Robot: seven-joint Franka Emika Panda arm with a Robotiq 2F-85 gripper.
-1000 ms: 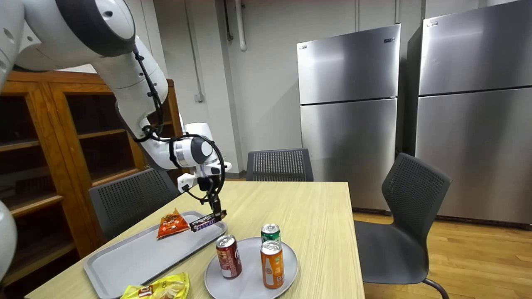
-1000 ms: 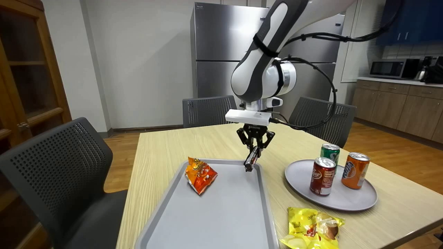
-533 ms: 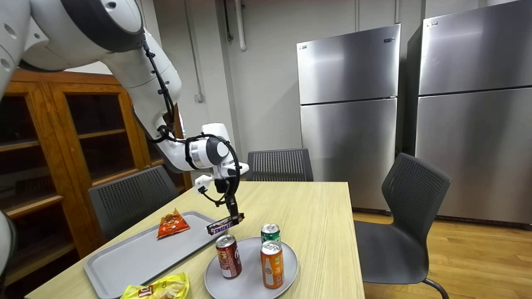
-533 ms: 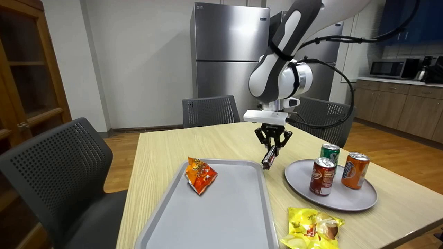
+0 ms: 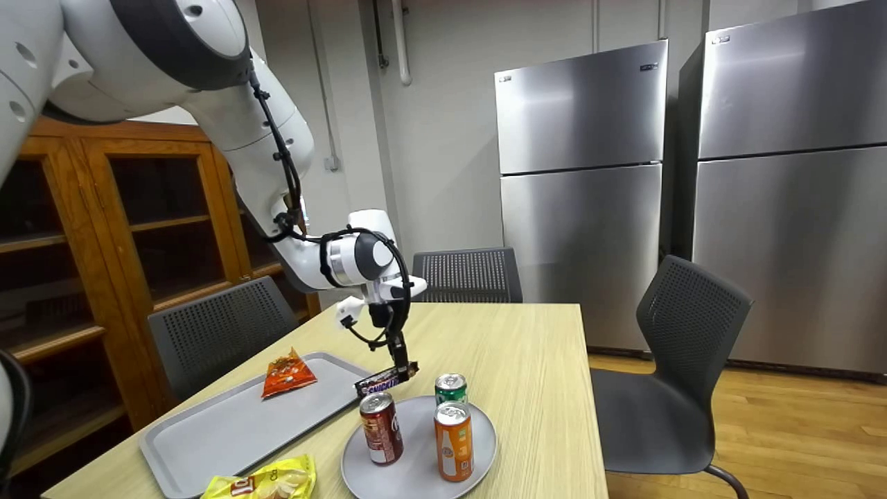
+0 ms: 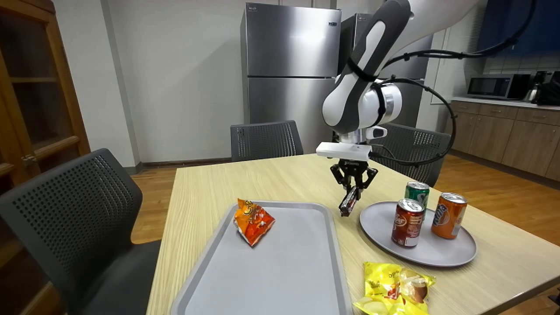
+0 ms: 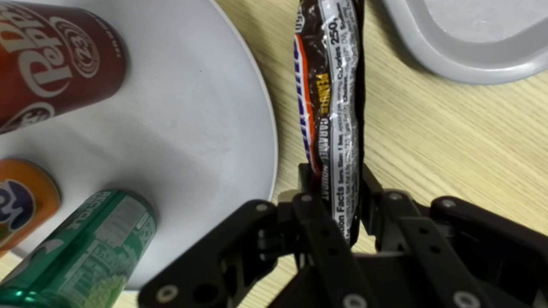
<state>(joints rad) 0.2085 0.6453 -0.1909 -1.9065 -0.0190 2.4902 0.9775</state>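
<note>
A dark-wrapped Snickers bar (image 7: 329, 94) points up the wrist view, and my gripper (image 7: 336, 184) is shut on one end of it, a finger on either side. In both exterior views the bar (image 6: 348, 202) hangs from the gripper (image 6: 353, 189) with its free end tipped a little down. It is over the table strip between a grey tray (image 6: 280, 271) and a round grey plate (image 6: 377, 221). On the plate stand a dark red Dr Pepper can (image 6: 407, 224), a green can (image 6: 418, 192) and an orange Fanta can (image 6: 449, 215). The Dr Pepper can is nearest the bar.
An orange snack bag (image 6: 253, 222) lies on the far part of the tray. A yellow chip bag (image 6: 393, 286) lies on the table (image 6: 227, 183) near tray and plate. Dark chairs (image 5: 672, 374) stand around the table; a wooden cabinet (image 5: 159, 208) and steel refrigerators (image 5: 582, 208) are behind.
Carrying the bar, my gripper has moved from over the tray's far corner to beside the plate, and has come slightly lower in the last half second. The cans, bags and tray have not moved.
</note>
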